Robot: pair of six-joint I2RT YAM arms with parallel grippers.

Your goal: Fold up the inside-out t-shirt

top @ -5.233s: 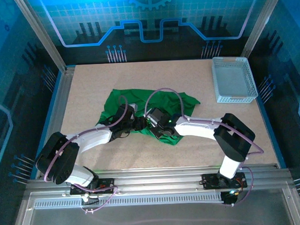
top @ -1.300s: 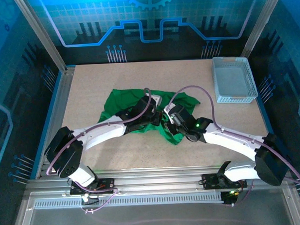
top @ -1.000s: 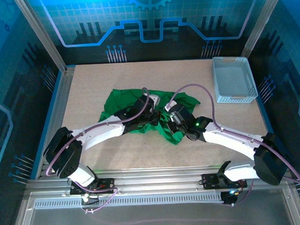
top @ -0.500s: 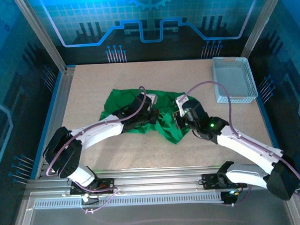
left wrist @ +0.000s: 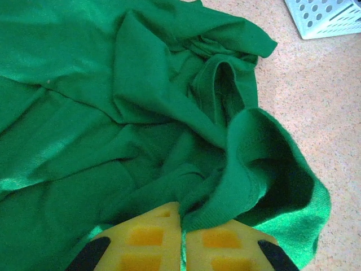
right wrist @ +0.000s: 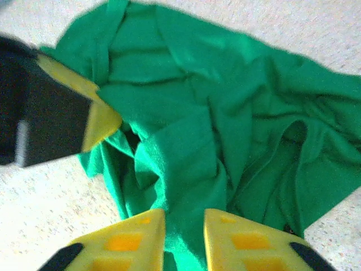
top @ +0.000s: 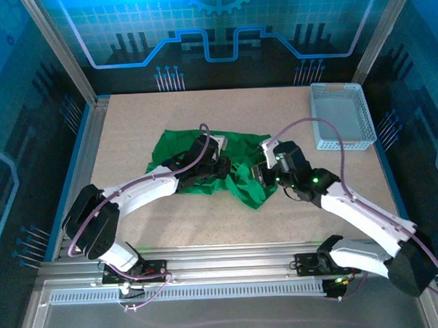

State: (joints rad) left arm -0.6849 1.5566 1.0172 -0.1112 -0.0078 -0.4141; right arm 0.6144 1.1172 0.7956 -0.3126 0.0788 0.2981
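The inside-out t-shirt lies crumpled, bright green, on the middle of the tan table. My left gripper sits over its centre, and in the left wrist view the left gripper is shut, its yellow pads pinching a thick fold of the t-shirt beside a gaping sleeve opening. My right gripper hovers at the shirt's right edge. In the right wrist view the right gripper has its jaws apart, with a ridge of the t-shirt running between them. The left gripper's finger shows at the upper left there.
A white mesh basket stands at the back right of the table, and its corner appears in the left wrist view. Bare tan tabletop surrounds the shirt, framed by metal rails.
The right arm has swung outward to the right, and its jaws have gone from shut to apart. The left gripper has shifted slightly toward the back, now pinching the cloth.
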